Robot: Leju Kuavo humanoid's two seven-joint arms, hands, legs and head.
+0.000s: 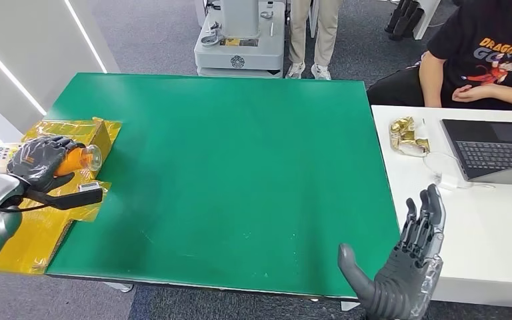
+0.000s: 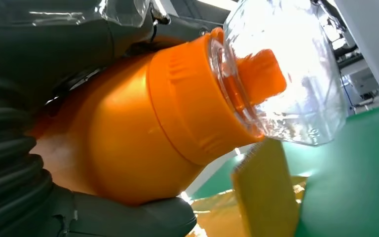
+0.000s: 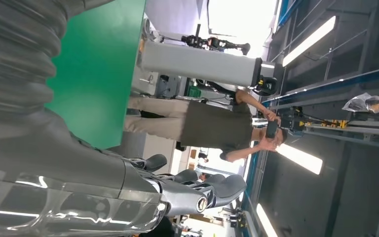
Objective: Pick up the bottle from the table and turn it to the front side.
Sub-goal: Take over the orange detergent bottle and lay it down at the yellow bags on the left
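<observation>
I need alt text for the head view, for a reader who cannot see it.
The robot's left hand grips an orange bottle over yellow packaging at the left edge of a green table. Its right hand hovers open at the table's near right corner, beside a white desk with a laptop.

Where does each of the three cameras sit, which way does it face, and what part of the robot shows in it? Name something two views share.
Head view: high on the body, looking down at the green table; both arms show, left robot hand on the orange bottle, right robot hand open.
Left wrist view: behind the left robot hand, close on the bottle.
Right wrist view: behind the right robot hand, facing past the table edge to a standing person.
Shared: bottle and green table.
</observation>
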